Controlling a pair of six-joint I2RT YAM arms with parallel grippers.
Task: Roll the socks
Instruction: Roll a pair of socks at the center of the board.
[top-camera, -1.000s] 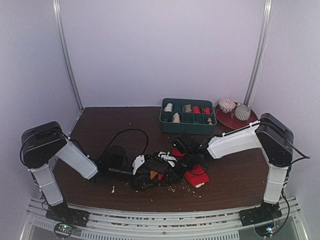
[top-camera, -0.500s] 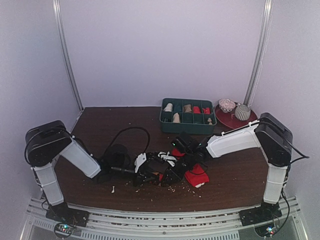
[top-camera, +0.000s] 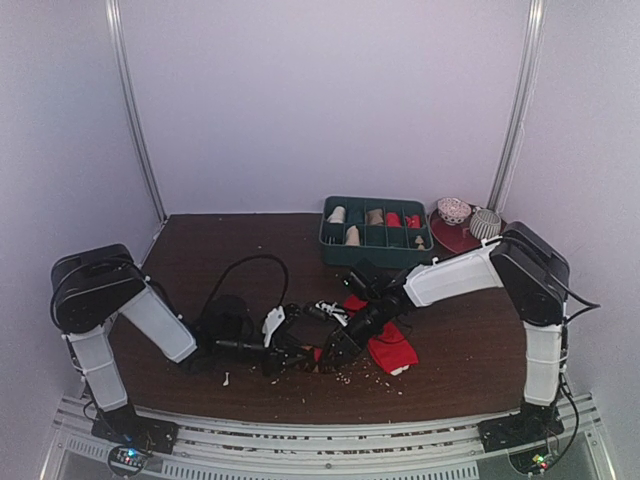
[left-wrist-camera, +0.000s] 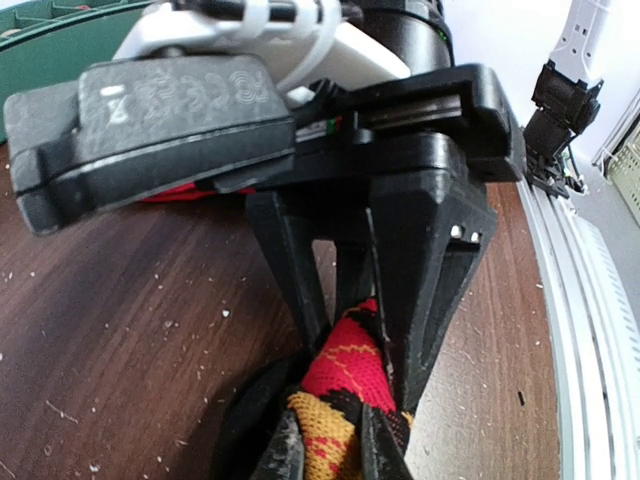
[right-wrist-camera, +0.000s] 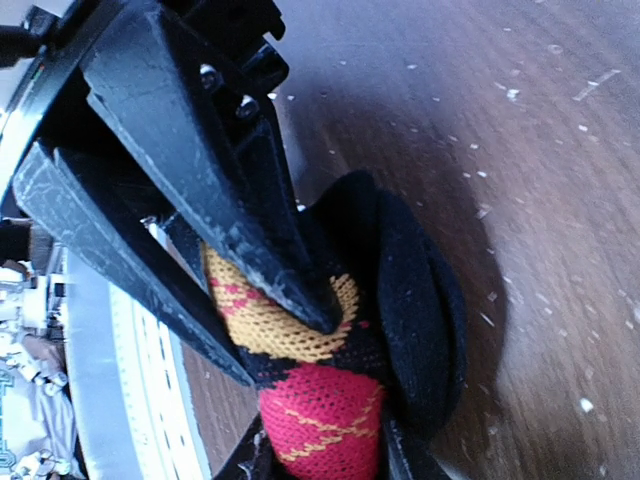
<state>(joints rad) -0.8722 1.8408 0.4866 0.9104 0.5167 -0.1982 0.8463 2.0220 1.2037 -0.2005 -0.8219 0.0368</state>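
Observation:
The black sock with orange-and-red argyle diamonds (top-camera: 318, 352) lies bunched near the table's front, pinched from both ends. My left gripper (left-wrist-camera: 330, 455) is shut on its orange-and-black part (left-wrist-camera: 325, 440). Facing it, my right gripper (right-wrist-camera: 325, 455) is shut on the red-diamond part (right-wrist-camera: 325, 420); its fingers (left-wrist-camera: 300, 290) straddle the fabric from above in the left wrist view. A black fold of this sock (right-wrist-camera: 415, 300) bulges to one side. The plain red sock (top-camera: 393, 352) lies on the table just right of the two grippers, held by neither.
A green divided tray (top-camera: 375, 250) with small rolled bundles stands at the back. A red plate (top-camera: 462, 240) with two patterned balls is to its right. A black cable (top-camera: 250, 275) loops behind the left gripper. Crumbs dot the wood near the front edge.
My left gripper has closed on the argyle sock. The right gripper has slid a little left and nearer, so the two now meet on the sock.

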